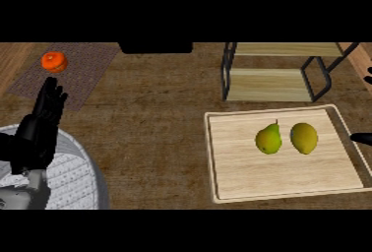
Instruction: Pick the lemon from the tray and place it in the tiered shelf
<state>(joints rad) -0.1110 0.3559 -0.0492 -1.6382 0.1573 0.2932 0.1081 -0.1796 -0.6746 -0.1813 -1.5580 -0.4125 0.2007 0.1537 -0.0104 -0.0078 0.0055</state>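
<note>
From the head view, I see the lemon (304, 138) upright on the tray (240, 184), beside a pear (269, 139). My right hand (362, 138) is at the right edge, its fingers unreadable; left hand (45, 115) rests open, far left.

My bench (160, 123) is carrying a wooden tray (283, 184), the tiered shelf (280, 74) behind it, and a grey mat (83, 74) at far left.
</note>
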